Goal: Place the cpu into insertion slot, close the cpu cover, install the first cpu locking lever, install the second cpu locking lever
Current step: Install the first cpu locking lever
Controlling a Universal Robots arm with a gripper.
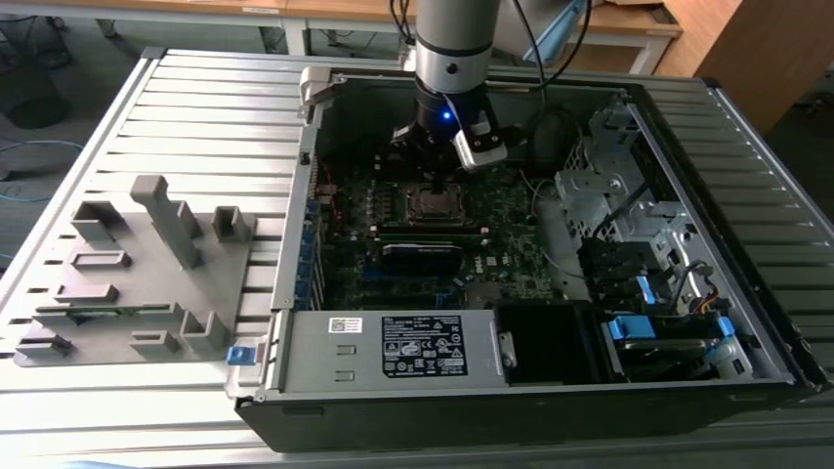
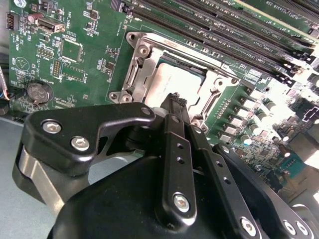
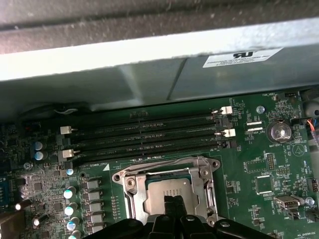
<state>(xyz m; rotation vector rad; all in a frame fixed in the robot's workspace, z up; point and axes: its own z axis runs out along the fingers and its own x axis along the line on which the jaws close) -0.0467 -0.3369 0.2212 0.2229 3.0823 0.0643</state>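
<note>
I have the gripper (image 2: 174,107) low over the board (image 2: 75,50), its tips at the near edge of the slot (image 2: 172,79). In the second wrist view the two black fingers (image 2: 172,149) lie pressed side by side with no gap and nothing between them, so I read the jaws as closed and empty.

The cpu (image 2: 167,84) already sits in the slot; its dull grey top shows through the window of the cover (image 2: 142,69), which looks folded down flat around it. In the first wrist view the same stack is there: cpu (image 3: 169,189), cover (image 3: 132,181), slot (image 3: 167,191), with the memory slots (image 3: 144,137) at 12 o'clock of it and the coin cell (image 3: 280,132) off toward 2 o'clock. In the exterior view the slot (image 1: 437,202) lies at 6 o'clock, just under the gripper (image 1: 437,161).

Handling, as I judge it: the chip is light, stiff and smooth, and the contacts beneath it are fragile, so I would never drag it sideways or press on its face; edges only. The cover is thin springy sheet, fine to push on its frame, not on the window. I cannot make out the locking levers clearly; they should be stiff sprung wire, best caught near the free end.
</note>
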